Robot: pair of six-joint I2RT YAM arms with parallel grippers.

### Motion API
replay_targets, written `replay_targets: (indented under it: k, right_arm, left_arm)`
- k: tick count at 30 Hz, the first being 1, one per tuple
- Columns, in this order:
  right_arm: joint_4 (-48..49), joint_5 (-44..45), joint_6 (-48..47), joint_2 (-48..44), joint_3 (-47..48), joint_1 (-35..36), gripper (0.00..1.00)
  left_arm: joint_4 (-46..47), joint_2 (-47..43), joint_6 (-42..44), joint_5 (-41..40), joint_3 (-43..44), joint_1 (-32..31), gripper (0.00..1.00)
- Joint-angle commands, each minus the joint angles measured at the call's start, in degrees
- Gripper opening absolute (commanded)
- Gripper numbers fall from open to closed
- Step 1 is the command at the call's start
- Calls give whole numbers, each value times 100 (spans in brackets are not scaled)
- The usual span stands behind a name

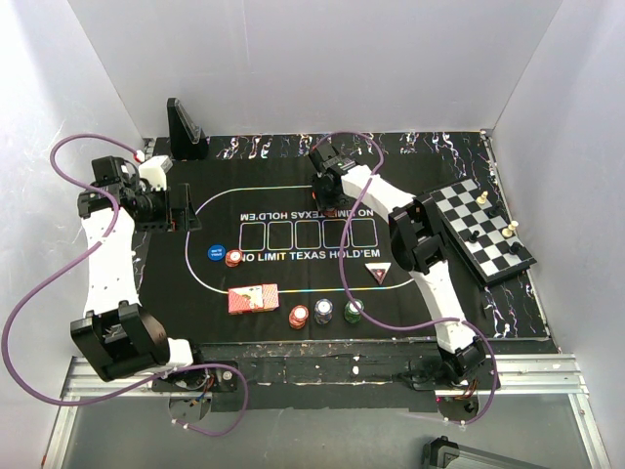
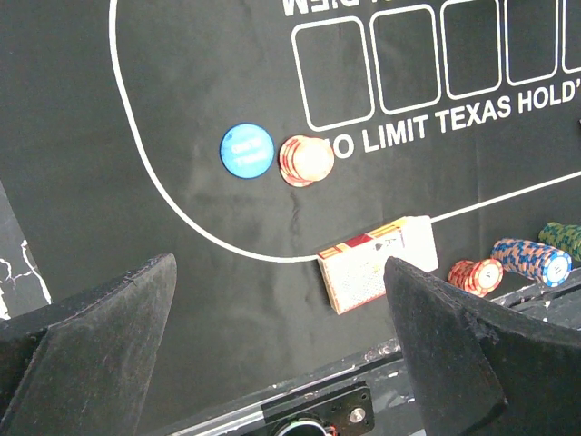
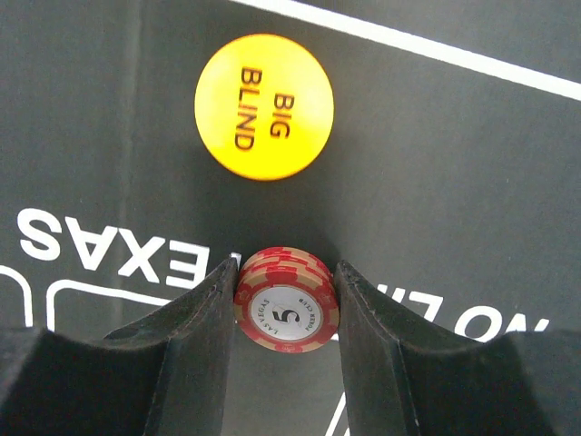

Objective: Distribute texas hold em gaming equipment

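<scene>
The right gripper (image 3: pixel 287 289) is clenched on a red chip stack (image 3: pixel 287 300). Both fingers (image 3: pixel 201 320) press the stack's rim from opposite sides, and the top chip's white centre, marked "5", faces the wrist camera. The jaws stand about half spread, as wide as the chips between them. Whether the stack rests on the mat (image 3: pixel 472 182) or hangs just above it cannot be told. It sits over the white lettering at the far side of the mat, near a yellow disc (image 3: pixel 264 106) printed "BIG BLIND", with a dark gap between the two. From overhead, this arm reaches across the mat to the mirrored line of print beyond the row of card boxes.

The left gripper (image 2: pixel 280 268) is released, its fingers (image 2: pixel 118 318) spread wide, holding and touching nothing. It hangs by the left end of the mat.

On the near side, a blue chip (image 2: pixel 247 150) lies just beside an orange chip stack (image 2: pixel 305 161), at the start of the near line of print. The card deck (image 2: pixel 377 263) lies at the near curve of the white line. To its right, a red-and-white stack (image 2: pixel 475 275), a blue-and-orange stack (image 2: pixel 531 259) and a green stack (image 2: pixel 563 241) stand in a row. The triangular marker (image 1: pixel 377 273) lies inside the line, right of middle. The chessboard (image 1: pixel 483 230), with a few pieces on it, sits at the mat's right side, well apart from the chips.
</scene>
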Motion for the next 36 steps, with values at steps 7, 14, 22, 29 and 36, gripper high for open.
replay_targets:
  k: [7, 14, 22, 29, 36]
  right_arm:
    - [-160, -83, 110, 175, 477, -49, 57]
    - [-433, -48, 128, -167, 538, 30, 81]
    - [-460, 217, 31, -1721, -355, 724, 84]
    - [313, -732, -645, -3138, -2553, 2007, 88]
    - [341, -1515, -672, -3236, -3311, 2684, 90]
  left_arm:
    - [23, -120, 78, 115, -111, 45, 100]
    - [-38, -296, 69, 80, -138, 45, 100]
    - [-144, -454, -10, 10, -41, 37, 100]
    - [-197, -490, -45, 54, -24, 37, 100]
    - [-250, -542, -54, 27, 3, 37, 100]
